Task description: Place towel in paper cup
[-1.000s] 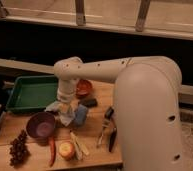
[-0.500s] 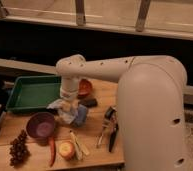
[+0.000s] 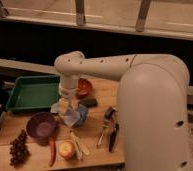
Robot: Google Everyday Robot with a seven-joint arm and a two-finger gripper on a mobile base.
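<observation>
Below the arm's bent wrist, you see the gripper (image 3: 65,106) pointing straight down over the middle of the wooden table (image 3: 97,142), just right of the green tray (image 3: 30,92). Its fingers show above the towel (image 3: 70,114), but you cannot tell whether they are closed on the cloth or merely pushed into it.

You see the towel as a pale grey-blue bundle, crumpled, with soft folds spilling out to the left and right of the gripper. Its right edge lies against something blue, which you cannot make out well enough to name. Whether the cloth hangs free or rests on the table is unclear from your angle.

You cannot pick out the paper cup; if it stands under the towel, the cloth and the wrist cover it.

Behind the wrist, only the right half of the reddish-brown bowl (image 3: 84,87) shows to you. A dark flat object (image 3: 89,102) lies just beside it. The purple bowl (image 3: 41,125) sits left of the towel, near but apart. Toward the front edge you see dark grapes (image 3: 19,147), a red chilli (image 3: 52,150), an apple (image 3: 66,149) and pale sticks (image 3: 79,145). Black-handled tools (image 3: 109,127) lie to the right, partly cut off by the robot's big white body (image 3: 152,115).
</observation>
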